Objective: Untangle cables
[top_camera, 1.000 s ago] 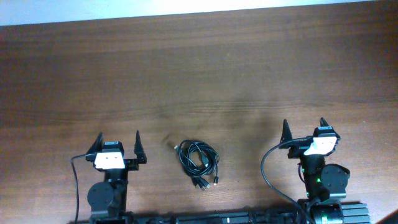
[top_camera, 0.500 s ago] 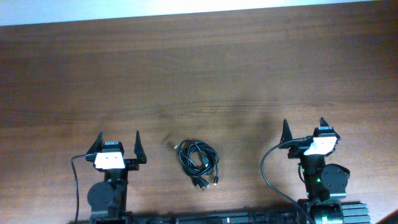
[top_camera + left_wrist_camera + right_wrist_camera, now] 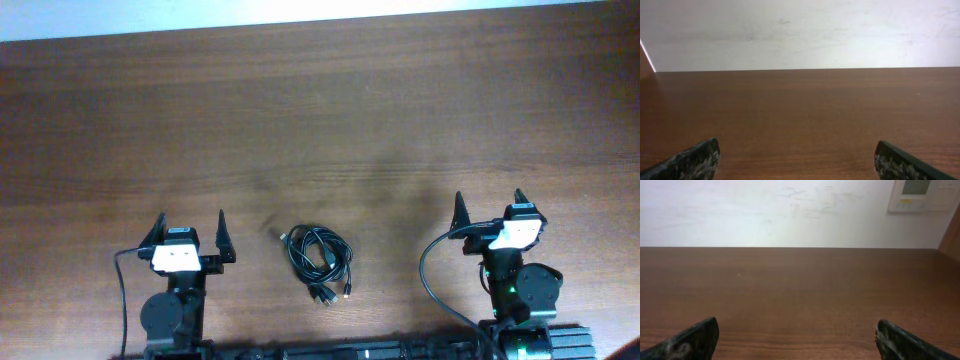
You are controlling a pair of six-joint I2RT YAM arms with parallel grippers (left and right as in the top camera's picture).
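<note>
The cables (image 3: 320, 258) lie as one small coiled bundle of thin black cords on the wooden table, near the front edge, with small plugs sticking out at its lower side. My left gripper (image 3: 190, 224) is open and empty, to the left of the bundle. My right gripper (image 3: 489, 203) is open and empty, well to the right of it. Both wrist views show only wide-apart fingertips, left (image 3: 797, 155) and right (image 3: 797, 335), over bare wood; the cables are out of view there.
The brown wooden table (image 3: 320, 120) stretches away behind the grippers to a white wall. A thicker black wire (image 3: 428, 280) loops from the right arm's base. A white wall panel (image 3: 925, 195) shows at the top right of the right wrist view.
</note>
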